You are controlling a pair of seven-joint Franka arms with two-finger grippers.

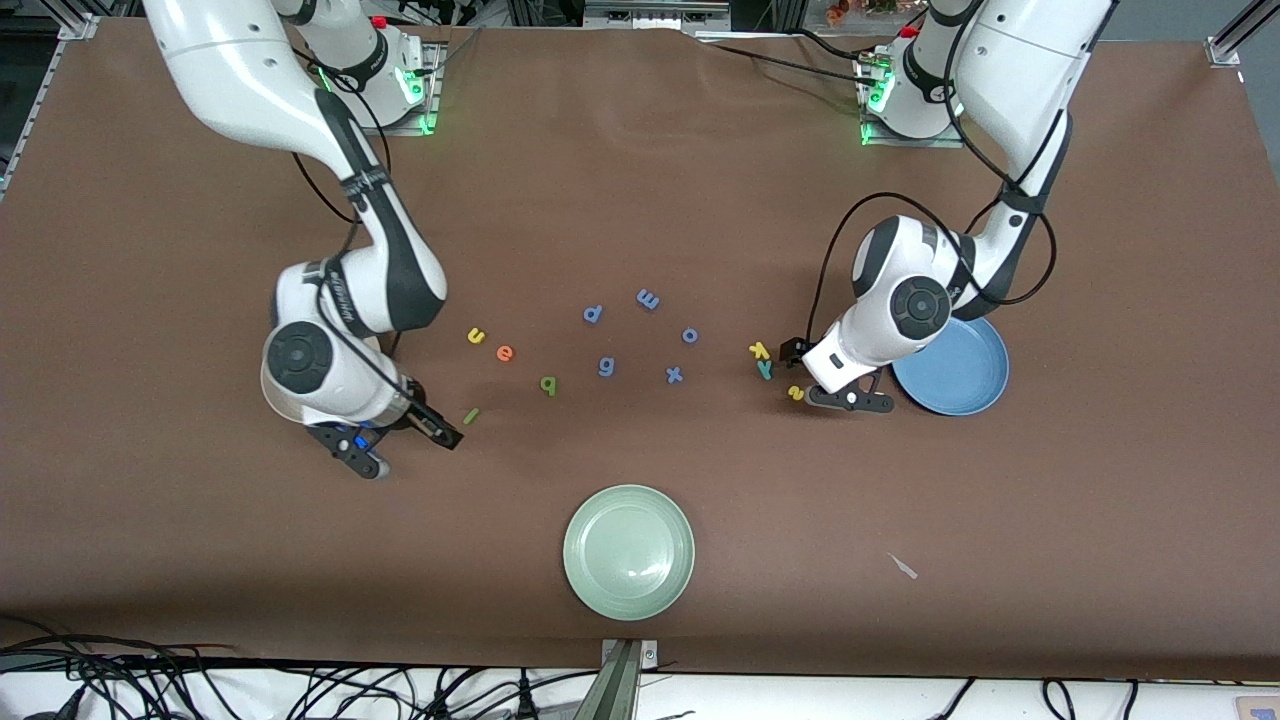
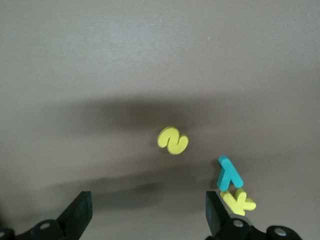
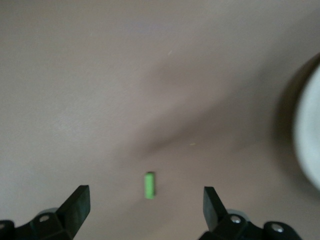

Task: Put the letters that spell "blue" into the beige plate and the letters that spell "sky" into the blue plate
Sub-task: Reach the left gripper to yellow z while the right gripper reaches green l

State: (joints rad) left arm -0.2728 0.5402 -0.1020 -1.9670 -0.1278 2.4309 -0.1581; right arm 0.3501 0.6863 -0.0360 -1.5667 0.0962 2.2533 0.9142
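The left gripper hangs low over the brown table, jaws spread wide with nothing between them. Its wrist view looks right down on the little yellow foam s, sitting flat and untouched, with the teal-green foam y and the yellow foam k just beside it, those two touching each other. In the front view that trio (s, y, k) sits close to the round medium-blue plate, which has no letters in it and is partly hidden by the left arm.

The right gripper is also wide open and holding nothing, low over the table toward the right arm's end. The small light green foam bar l lies flat between its fingertips in the wrist view; the front view puts the l just beside that gripper.

The rest of "blue" is on the table: yellow foam u, orange foam e, light green foam b. A pale curved edge in the right wrist view could be the beige plate, can't tell for sure.

The all-blue foam letters are scattered mid-table, and a pale green round plate sits nearer the front camera.
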